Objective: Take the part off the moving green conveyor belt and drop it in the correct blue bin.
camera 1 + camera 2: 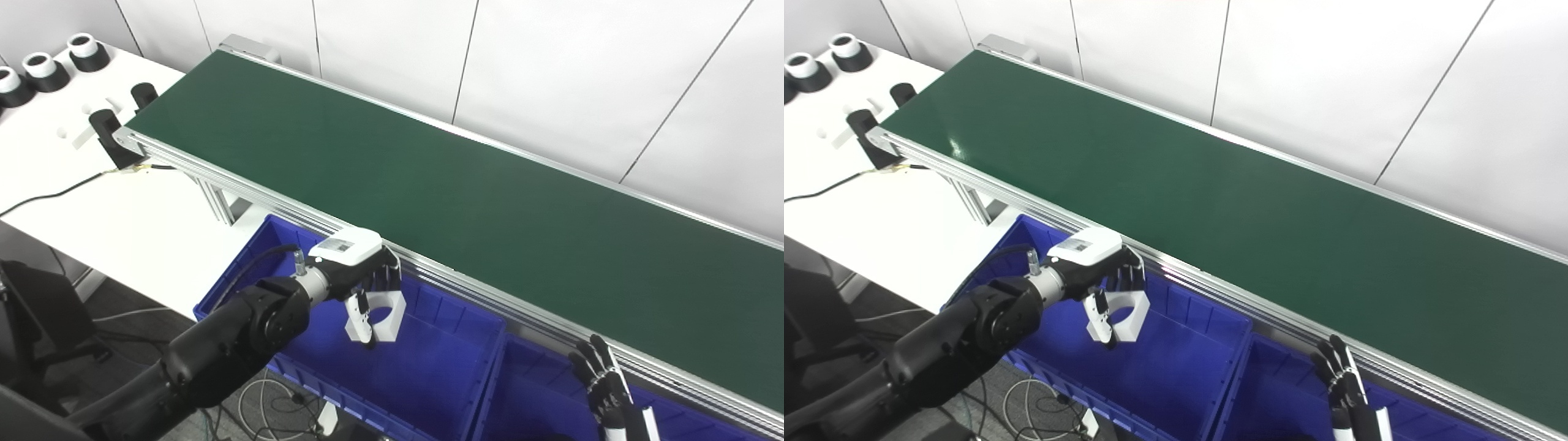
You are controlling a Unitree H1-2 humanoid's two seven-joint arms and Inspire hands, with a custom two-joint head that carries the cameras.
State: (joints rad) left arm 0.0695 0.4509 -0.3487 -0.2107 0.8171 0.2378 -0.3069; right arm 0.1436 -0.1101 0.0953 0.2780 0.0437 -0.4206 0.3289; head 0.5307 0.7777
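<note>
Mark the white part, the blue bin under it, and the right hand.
white part (387,313): left eye view, its ring face.
blue bin (429,373): left eye view, bare floor.
right hand (1344,376): right eye view, the hand's middle.

My left hand (1102,269) holds the white part (1124,315) over a blue bin (1182,367). My right hand (1344,380) is empty.

We're looking at a lab or factory-style test cell: a long green conveyor belt (465,202) is running along plain white wall panels (551,73), blue bins (429,367) are sitting under its near edge, cables (269,404) are trailing on the floor.
</note>
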